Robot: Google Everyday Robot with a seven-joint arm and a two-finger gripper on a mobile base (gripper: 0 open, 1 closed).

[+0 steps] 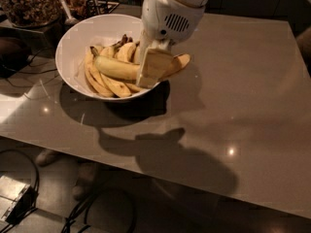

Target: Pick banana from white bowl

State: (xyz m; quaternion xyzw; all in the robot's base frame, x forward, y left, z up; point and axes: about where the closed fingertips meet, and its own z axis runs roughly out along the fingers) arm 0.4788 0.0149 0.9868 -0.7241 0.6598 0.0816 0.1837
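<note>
The white bowl (65, 50) stands at the back left of the grey table and holds several bananas. The longest banana (114, 68) is held in the air above the others, with its dark stem to the left and its far end (181, 60) past the bowl's right rim. My gripper (151, 68) comes down from the white arm over the bowl's right side and is shut on this banana near its middle. The fingers (158, 62) hide part of it. Shorter curved bananas (108, 85) lie beneath in the bowl.
A dark container of brown bits (26, 1) stands behind the bowl at the far left, with a utensil (65, 11) beside it. The grey table (233, 106) stretches to the right and front. Cables and a small box (12, 195) lie on the floor below its front edge.
</note>
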